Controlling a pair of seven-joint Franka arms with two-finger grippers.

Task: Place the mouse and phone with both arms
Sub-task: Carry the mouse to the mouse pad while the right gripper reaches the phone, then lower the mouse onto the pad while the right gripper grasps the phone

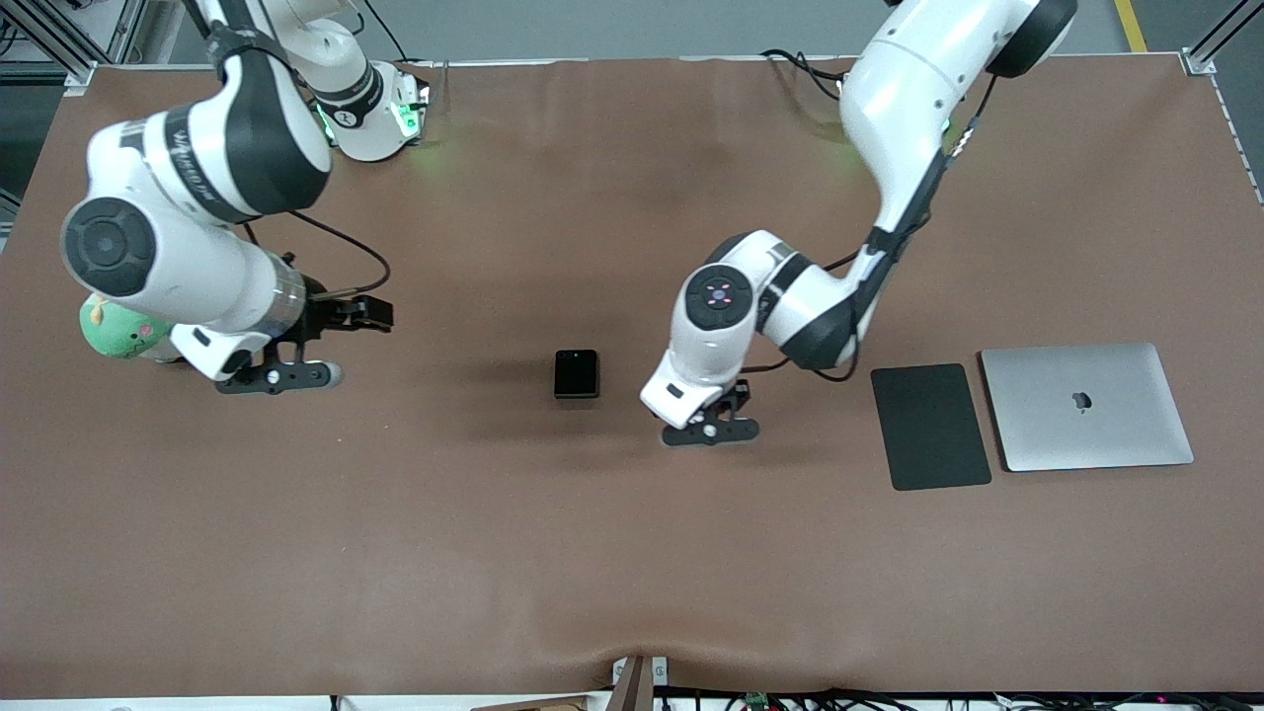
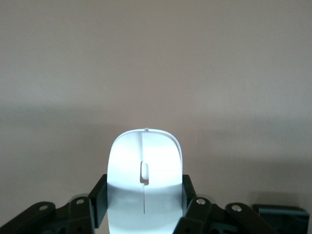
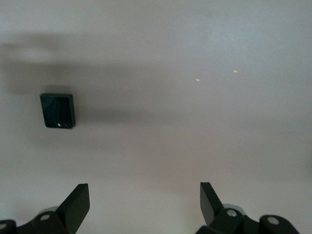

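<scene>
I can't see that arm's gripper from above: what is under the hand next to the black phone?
The left gripper is shut on the white mouse. In the front view the arm covers the mouse entirely. The phone lies untouched on the table.

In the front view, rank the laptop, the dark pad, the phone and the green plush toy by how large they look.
Largest to smallest:
1. Laptop
2. Dark pad
3. Green plush toy, though the right arm hides part of it, so its full size is unsure
4. Phone
</scene>
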